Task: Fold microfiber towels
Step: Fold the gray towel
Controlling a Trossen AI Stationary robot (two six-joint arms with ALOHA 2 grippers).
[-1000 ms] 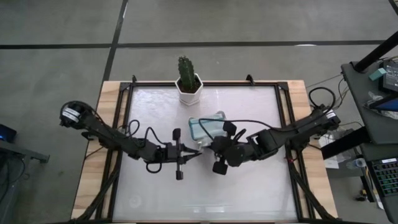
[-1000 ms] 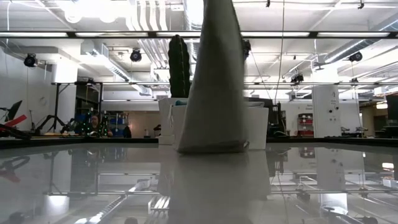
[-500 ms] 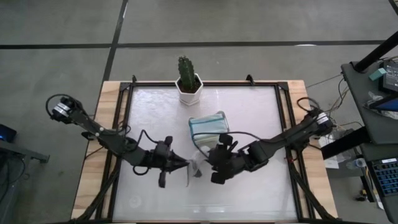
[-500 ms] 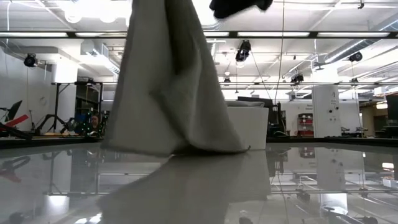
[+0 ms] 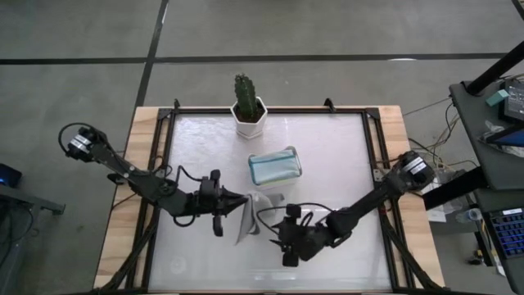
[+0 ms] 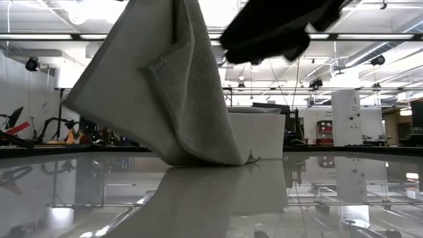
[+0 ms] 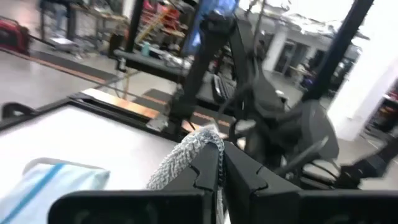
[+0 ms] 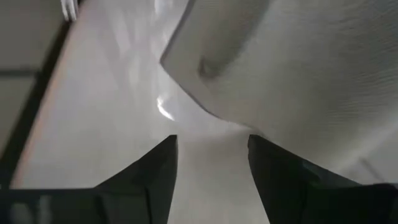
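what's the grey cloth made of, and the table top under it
The grey cloth looks like soft looped microfiber: nubbly pile, limp folds as it hangs. The table top seems a smooth glossy hard sheet, maybe acrylic or laminate, since it mirrors the room and cloth.

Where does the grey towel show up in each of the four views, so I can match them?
High view: the grey towel hangs at table centre, pinched by the left gripper.
Low view: it fills the upper left and middle, its lower edge on the table.
Left wrist view: a bunched edge between the shut jaws.
Right wrist view: a pale sheet ahead of the open jaws.
Shared landmark in the high and left wrist views: the folded teal towel.
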